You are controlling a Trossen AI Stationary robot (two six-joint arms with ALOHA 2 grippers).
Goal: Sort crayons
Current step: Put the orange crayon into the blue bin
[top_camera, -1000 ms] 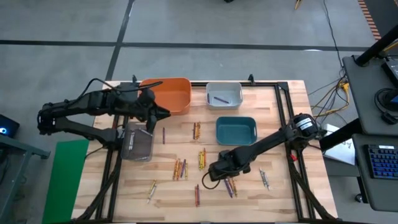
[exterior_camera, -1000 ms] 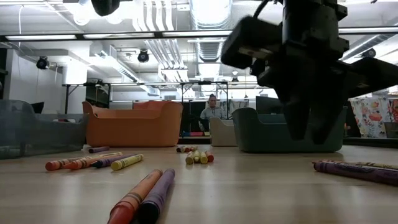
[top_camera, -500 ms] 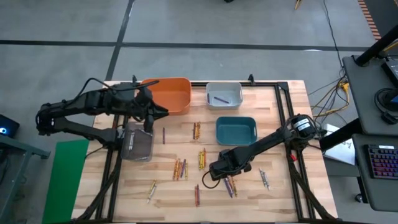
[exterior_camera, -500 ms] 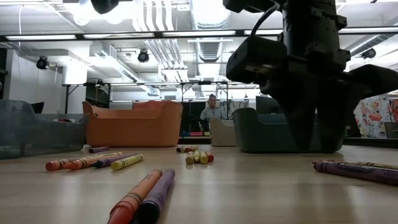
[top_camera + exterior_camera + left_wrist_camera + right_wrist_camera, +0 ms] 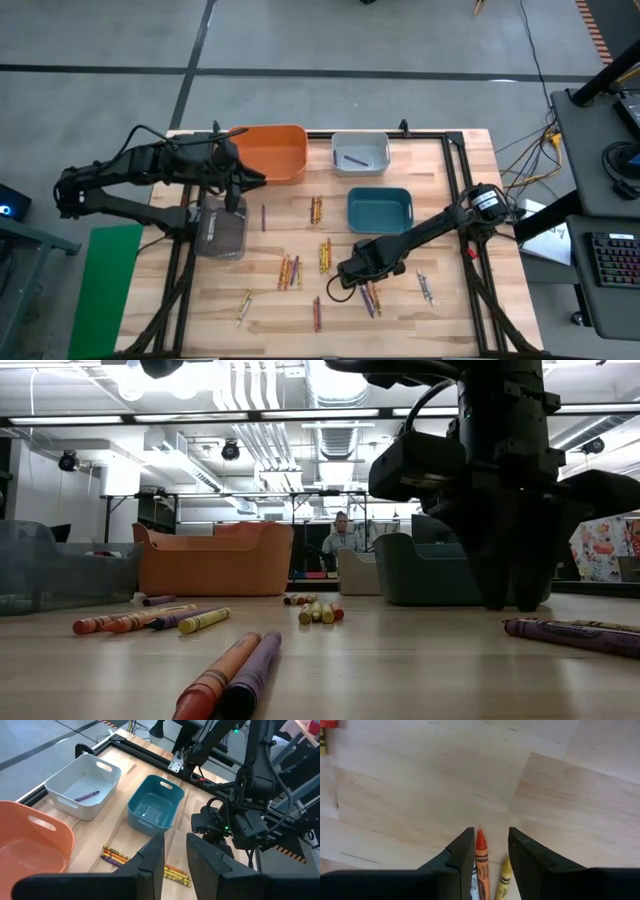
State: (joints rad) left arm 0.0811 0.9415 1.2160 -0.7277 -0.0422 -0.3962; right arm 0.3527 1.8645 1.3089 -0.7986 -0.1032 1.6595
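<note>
The left gripper hovers just left of the orange bin, above the grey bin's far end; its fingers stand slightly apart with nothing between them. Right of the orange bin, the white bin holds one purple crayon. Loose crayons lie scattered on the table in front of the orange bin. Right of them, the right gripper is down at the tabletop, its fingers spread around an orange crayon, with a yellow crayon just beside it. The teal bin sits nearby.
</note>
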